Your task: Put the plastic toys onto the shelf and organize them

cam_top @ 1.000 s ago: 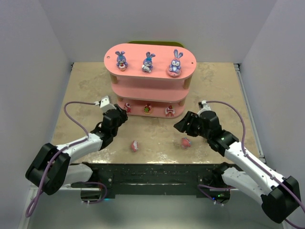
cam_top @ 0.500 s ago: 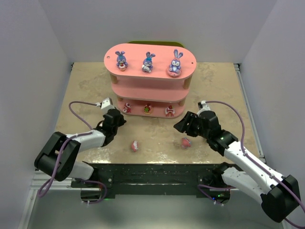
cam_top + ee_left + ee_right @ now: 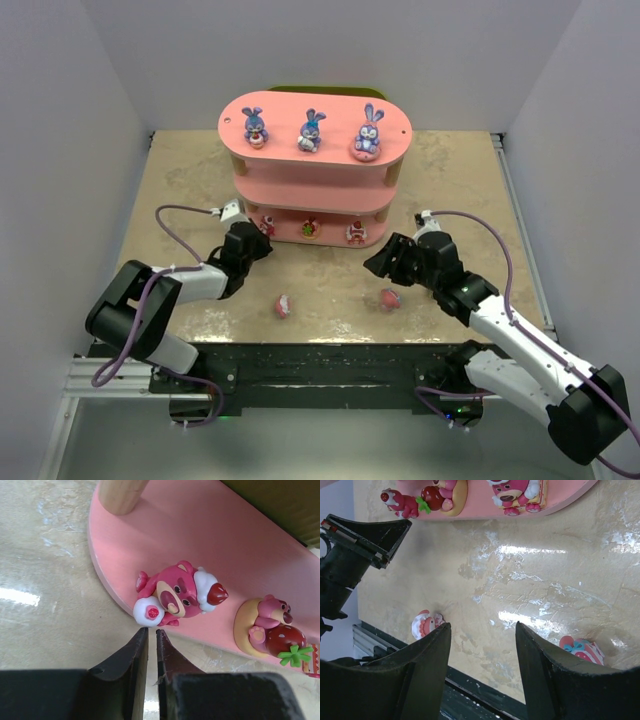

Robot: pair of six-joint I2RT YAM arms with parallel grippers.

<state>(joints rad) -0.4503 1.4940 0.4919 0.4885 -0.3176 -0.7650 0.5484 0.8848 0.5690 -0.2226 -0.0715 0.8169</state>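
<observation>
Surface: we're looking at a beige marbled tabletop (image 3: 460, 190), glossy, throwing glare streaks in the right wrist view.
Room: pale grey walls (image 3: 330, 50) are boxing the table in on three sides, and a black metal rail (image 3: 320, 365) is running along the near edge by the arm bases.
Shelf: the pink three-tier oval shelf (image 3: 283, 112) is standing at the far middle of the table. A dark olive-green panel (image 3: 320, 90) is peeking out behind its top board.
Top tier: three purple-blue long-eared bunny figurines (image 3: 311, 131) are standing in a spaced-out row.
Bottom tier: three small pink-and-red figures (image 3: 311, 228) are sitting along the front edge. Up close we're seeing a pink bear with a white-and-red cap (image 3: 175, 595) lying right at the board's rim, next to a pink bear on a tan ring (image 3: 267, 627).
Loose toys: a small round pink-and-white figurine (image 3: 284, 305) and a round pink figurine with a teal bit (image 3: 390, 298) are lying on the tabletop in front of the shelf, well apart.
Left gripper (image 3: 148, 632): it's hovering by the bottom board's left end, fingers nearly touching with only a thin slit, gripping nothing.
Right gripper (image 3: 482, 625): it's hanging over the tabletop near the teal-bit figurine, fingers spread wide with nothing between them.
</observation>
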